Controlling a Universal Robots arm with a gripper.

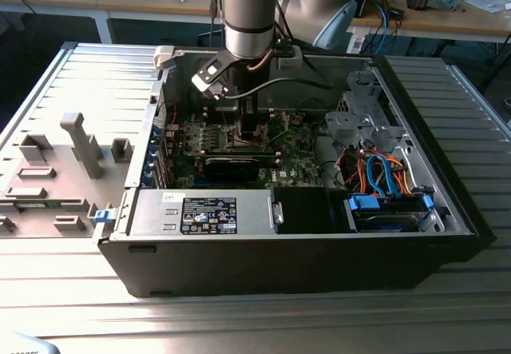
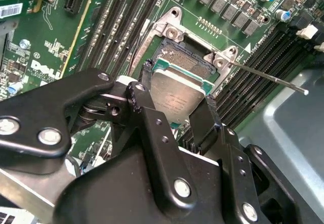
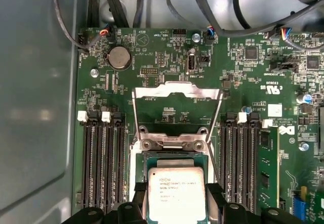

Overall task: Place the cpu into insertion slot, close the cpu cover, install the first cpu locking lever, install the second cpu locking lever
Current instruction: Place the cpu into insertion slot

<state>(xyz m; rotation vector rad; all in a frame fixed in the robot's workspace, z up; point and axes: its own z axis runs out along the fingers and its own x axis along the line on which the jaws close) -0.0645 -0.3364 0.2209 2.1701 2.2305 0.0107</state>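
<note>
My gripper [image 3: 175, 198] is shut on the cpu [image 3: 175, 183], a flat square chip with a silvery top, one black finger [image 2: 144, 100] on each of two opposite edges. The chip hangs just above the insertion slot [image 3: 174, 158], covering most of it; the slot's dark contact field [image 2: 185, 57] shows beyond the chip's far edge. The cpu cover [image 3: 177, 90], a thin silver frame, stands flipped open past the slot. A thin locking lever [image 2: 268, 77] sticks out sideways, unlatched. In the exterior view the gripper [image 1: 246, 130] reaches down into the open computer case over the green motherboard [image 1: 291, 158].
Long black memory slots [image 3: 101, 158] flank the socket on both sides. Black cables [image 3: 212, 11] run above the board. The case holds a power supply [image 1: 207, 214] and a blue drive caddy [image 1: 387, 210]. A grey fixture [image 1: 80, 142] sits on the table at the exterior view's left.
</note>
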